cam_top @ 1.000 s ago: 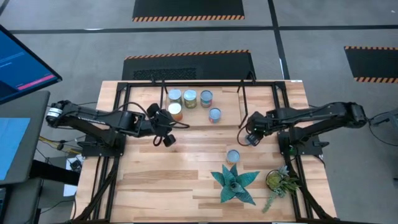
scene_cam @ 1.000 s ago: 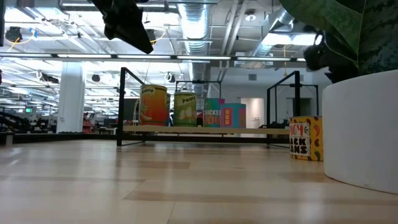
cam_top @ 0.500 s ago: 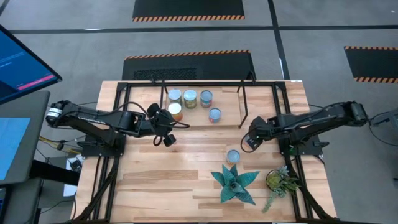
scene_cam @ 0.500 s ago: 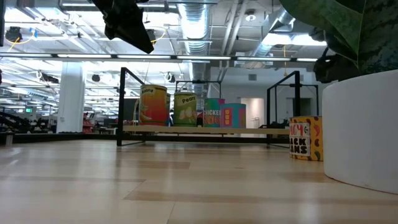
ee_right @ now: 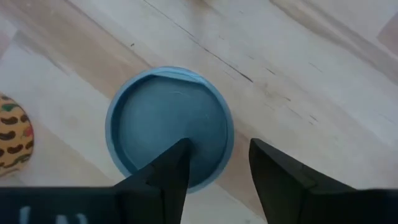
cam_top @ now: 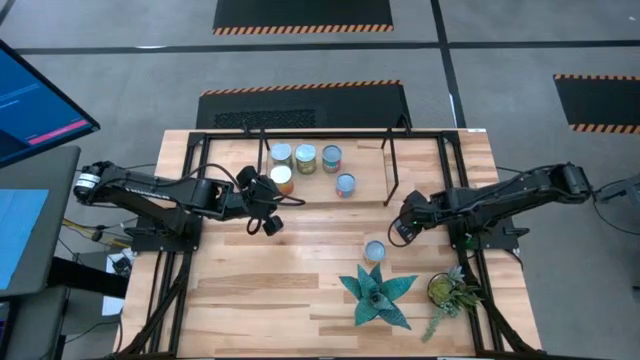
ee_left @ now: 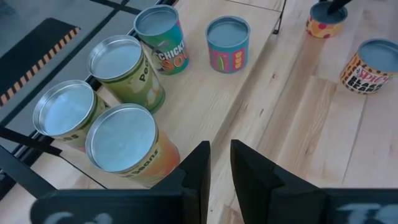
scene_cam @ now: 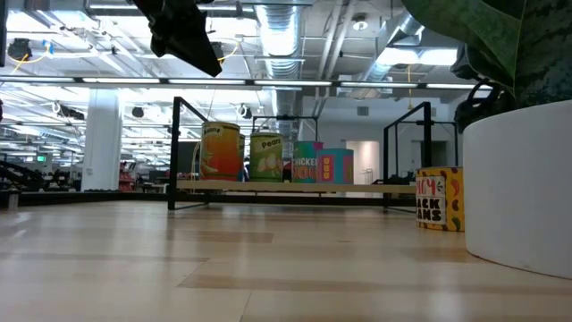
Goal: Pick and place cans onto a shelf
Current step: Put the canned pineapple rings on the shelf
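Observation:
Several cans (cam_top: 305, 158) stand upright on the shelf (cam_top: 370, 165) at the far middle of the table; they also show in the left wrist view (ee_left: 124, 62). Another can (ee_right: 169, 134), with a bluish round top, stands on the table off the shelf's near right corner. My right gripper (ee_right: 217, 165) hangs above it, open, pointing down, and hides it in the high view (cam_top: 400, 232). A spotted "black beans" can (cam_top: 375, 251) stands beside it toward the near edge. My left gripper (cam_top: 268, 224) hovers near the shelf's left front, empty, its fingers a narrow gap apart (ee_left: 219, 163).
Two potted green plants (cam_top: 377, 295) (cam_top: 450, 292) stand at the table's near right; a white pot (scene_cam: 518, 188) fills the right of the low view. The shelf's black rods (cam_top: 390, 175) stand just beside my right gripper. A monitor (cam_top: 30, 100) stands left of the table.
My right gripper has gone down and a little toward the table's near edge, over the can with the bluish top.

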### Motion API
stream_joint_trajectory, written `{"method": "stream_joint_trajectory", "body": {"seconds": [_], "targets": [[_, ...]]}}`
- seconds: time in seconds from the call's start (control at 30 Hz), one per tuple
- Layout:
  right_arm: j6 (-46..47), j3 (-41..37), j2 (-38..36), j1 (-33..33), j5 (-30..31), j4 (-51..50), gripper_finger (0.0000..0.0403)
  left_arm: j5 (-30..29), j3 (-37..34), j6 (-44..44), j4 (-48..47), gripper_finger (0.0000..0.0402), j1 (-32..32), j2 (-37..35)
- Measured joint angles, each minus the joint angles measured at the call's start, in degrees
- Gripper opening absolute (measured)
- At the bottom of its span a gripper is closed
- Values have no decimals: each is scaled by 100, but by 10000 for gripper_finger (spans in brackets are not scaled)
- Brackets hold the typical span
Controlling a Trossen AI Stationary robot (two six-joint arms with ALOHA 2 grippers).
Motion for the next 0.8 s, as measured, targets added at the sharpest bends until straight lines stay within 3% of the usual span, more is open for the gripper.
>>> {"method": "stream_joint_trajectory", "body": {"seconds": [0.27,0.53,0.8], "targets": [[129,-18,0,-2,-151,-27,151,2,0,-12,153,52,-2,0],[335,-7,-2,2,-405,-30,18,4,0,-16,142,52,-2,2],[184,642,-229,258,-572,-596,6,4,0,-14,138,52,-2,4]]}}
